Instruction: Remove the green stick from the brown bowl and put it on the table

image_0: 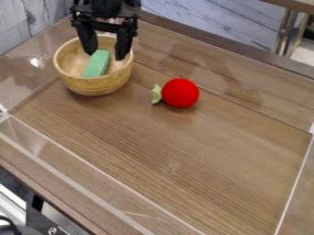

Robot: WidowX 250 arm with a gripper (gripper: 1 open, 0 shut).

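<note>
The green stick (98, 63) lies tilted inside the brown bowl (73, 82) at the table's far left. My gripper (106, 48) hangs straight down over the bowl, open, one black finger on each side of the stick's upper end. Nothing is held between the fingers. The table (172, 156) is a brown wood-grain top.
A red ball-like fruit (181, 93) with a green leaf lies right of the bowl. Clear plastic walls (25, 138) run along the table's edges. Bare wood stretches across the front and right.
</note>
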